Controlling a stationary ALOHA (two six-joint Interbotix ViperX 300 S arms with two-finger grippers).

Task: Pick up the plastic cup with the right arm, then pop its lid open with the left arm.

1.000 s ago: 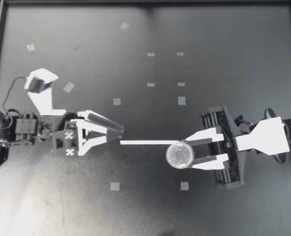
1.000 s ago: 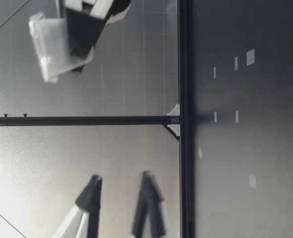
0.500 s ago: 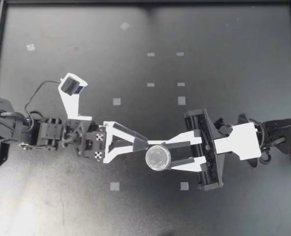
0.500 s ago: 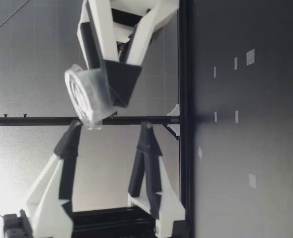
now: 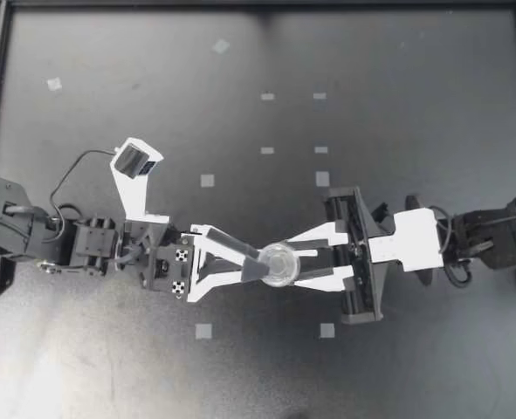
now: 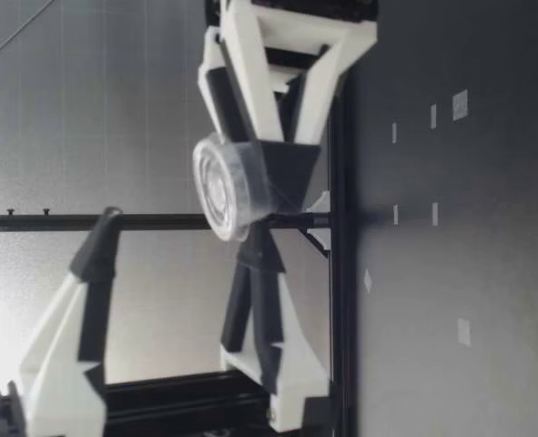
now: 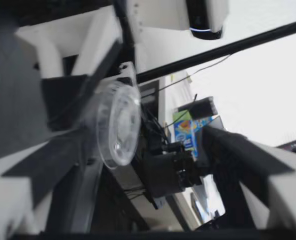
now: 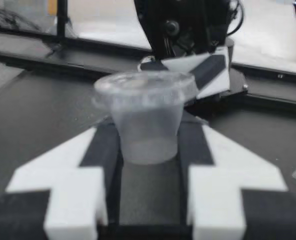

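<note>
Top view: my right gripper (image 5: 289,264) has its fingers clamped on a small clear cup (image 5: 279,266), upright above the worktop (image 5: 397,131). My left gripper (image 5: 254,264), fingers apart, has it between them.

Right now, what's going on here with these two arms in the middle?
My right gripper is shut on a small clear plastic cup and holds it up off the table, near the middle. My left gripper is open and faces it, with the cup between its spread fingers, close to one of them. I cannot tell whether it touches.
</note>
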